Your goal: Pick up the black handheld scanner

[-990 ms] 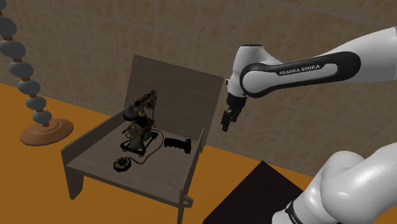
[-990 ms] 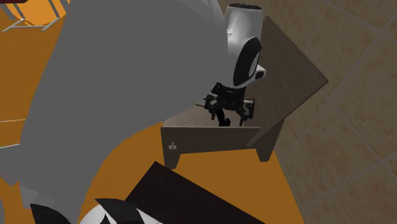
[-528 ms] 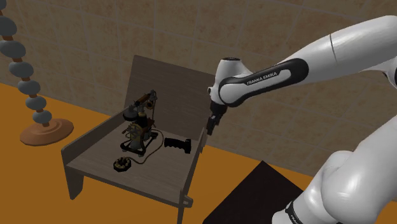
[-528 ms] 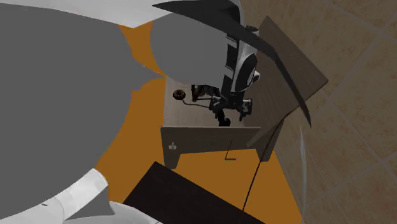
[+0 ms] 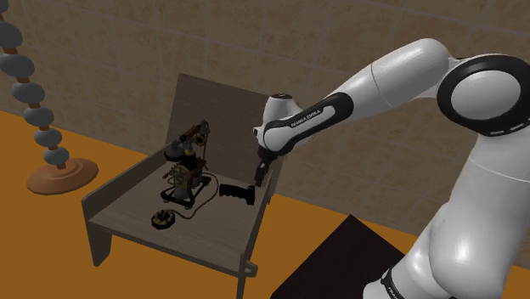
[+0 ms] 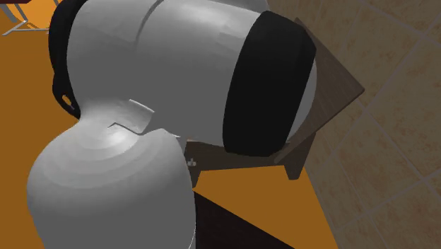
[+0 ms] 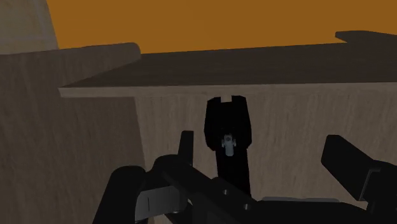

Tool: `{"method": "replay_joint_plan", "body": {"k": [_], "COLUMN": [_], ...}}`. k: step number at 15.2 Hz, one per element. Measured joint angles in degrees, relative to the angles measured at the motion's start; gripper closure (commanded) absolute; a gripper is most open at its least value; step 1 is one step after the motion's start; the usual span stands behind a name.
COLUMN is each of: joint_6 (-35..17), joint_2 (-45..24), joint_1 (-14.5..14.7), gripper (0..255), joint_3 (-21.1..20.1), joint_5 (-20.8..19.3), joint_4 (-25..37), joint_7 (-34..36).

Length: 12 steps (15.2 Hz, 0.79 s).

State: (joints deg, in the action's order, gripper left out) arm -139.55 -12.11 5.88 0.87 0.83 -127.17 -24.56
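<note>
The black handheld scanner [image 5: 238, 194] lies on the seat of a brown wooden chair [image 5: 200, 242], close to its side panel on the shoulder view's right. My gripper [image 5: 257, 176] hangs just above and to the right of the scanner's end, pointing down. In the wrist view the scanner [image 7: 228, 133] lies on the seat ahead of the gripper [image 7: 262, 145], between the two fingers [image 7: 186, 147] and nearer one of them. They stand apart and open, touching nothing.
An old dark telephone-like device [image 5: 183, 166] with a cord and a small round piece [image 5: 161, 220] share the seat. The chair's back [image 5: 229, 119] and side panel [image 5: 262, 212] stand close to the gripper. A stacked-stone floor sculpture [image 5: 38, 110] stands far left. The arm's body [image 6: 184, 92] blocks the second exterior view.
The arm has swung to the shoulder view's left and lower, bringing the gripper from beyond the chair's side panel to just over the scanner. Its body now covers the second exterior view.
</note>
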Motion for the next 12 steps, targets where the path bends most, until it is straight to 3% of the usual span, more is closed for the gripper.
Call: {"method": "replay_joint_plan", "body": {"k": [8,12], "joint_6": [-5.21,-7.04], "joint_2": [-16.08,-19.92], "joint_1": [0.21,0.15], "gripper": [0,0], "joint_3": [-2.88,-3.18], "joint_5": [0.57,0.48], "joint_4": [12.56,14.7], "joint_7": [-7.06,-7.97]}}
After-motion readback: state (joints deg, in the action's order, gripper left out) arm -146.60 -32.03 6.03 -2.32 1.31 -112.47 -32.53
